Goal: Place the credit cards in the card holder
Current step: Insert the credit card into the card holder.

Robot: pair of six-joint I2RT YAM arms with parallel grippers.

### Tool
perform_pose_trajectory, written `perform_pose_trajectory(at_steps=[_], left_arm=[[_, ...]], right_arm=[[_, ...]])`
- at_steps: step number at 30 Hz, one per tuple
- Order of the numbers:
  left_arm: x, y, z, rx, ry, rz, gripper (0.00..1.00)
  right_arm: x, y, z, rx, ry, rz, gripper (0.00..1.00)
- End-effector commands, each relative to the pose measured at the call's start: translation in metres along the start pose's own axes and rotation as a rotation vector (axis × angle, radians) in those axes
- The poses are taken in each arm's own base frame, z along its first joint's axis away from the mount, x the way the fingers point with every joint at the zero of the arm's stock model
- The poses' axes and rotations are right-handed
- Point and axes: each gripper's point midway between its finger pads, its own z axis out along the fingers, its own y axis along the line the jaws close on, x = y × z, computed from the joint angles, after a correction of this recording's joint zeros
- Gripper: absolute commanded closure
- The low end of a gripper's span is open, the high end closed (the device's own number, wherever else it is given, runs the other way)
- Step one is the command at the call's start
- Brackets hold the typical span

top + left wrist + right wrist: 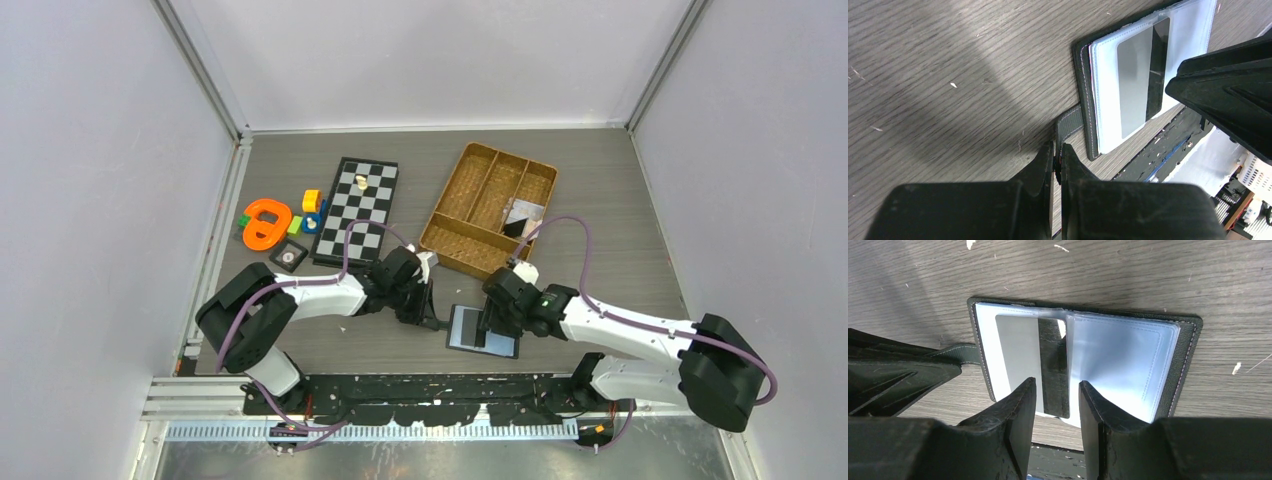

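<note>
The black card holder [468, 327] lies open at the table's near edge, its clear bluish inner sleeves [1128, 360] facing up. A grey credit card with a dark stripe [1020, 355] sits at the left sleeve, its near end poking out a little; it also shows in the left wrist view [1138, 82]. My left gripper [1058, 160] is shut on the holder's snap strap [1069, 122], to the left of the holder [432, 318]. My right gripper [1057, 390] is open and empty, just above the card's near end [492, 325]. More cards [522, 218], whitish and dark, lie in the woven tray.
The brown woven divided tray [478, 205] stands behind the holder. A chessboard [357, 210] and coloured toys [270, 222] sit at the back left. The black rail at the table's front edge [1168, 145] runs right beside the holder.
</note>
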Motion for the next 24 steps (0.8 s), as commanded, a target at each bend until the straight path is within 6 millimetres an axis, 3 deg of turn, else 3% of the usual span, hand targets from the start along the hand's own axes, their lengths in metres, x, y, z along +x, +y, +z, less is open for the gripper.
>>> perform_pose_trajectory(at_steps=[1,13,24], left_arm=[[-0.003,-0.006,-0.004,0.022,-0.025,0.015,1.00],[-0.003,-0.006,-0.002,0.025,-0.019,0.020,1.00],[-0.002,-0.007,-0.003,0.027,-0.020,0.020,1.00]], right_arm=[[-0.001,0.009,0.005,-0.024,-0.006,0.014,0.58],[0.008,0.014,0.016,-0.032,0.032,0.024,0.61],[0.009,0.030,0.019,-0.085,0.036,0.025,0.62]])
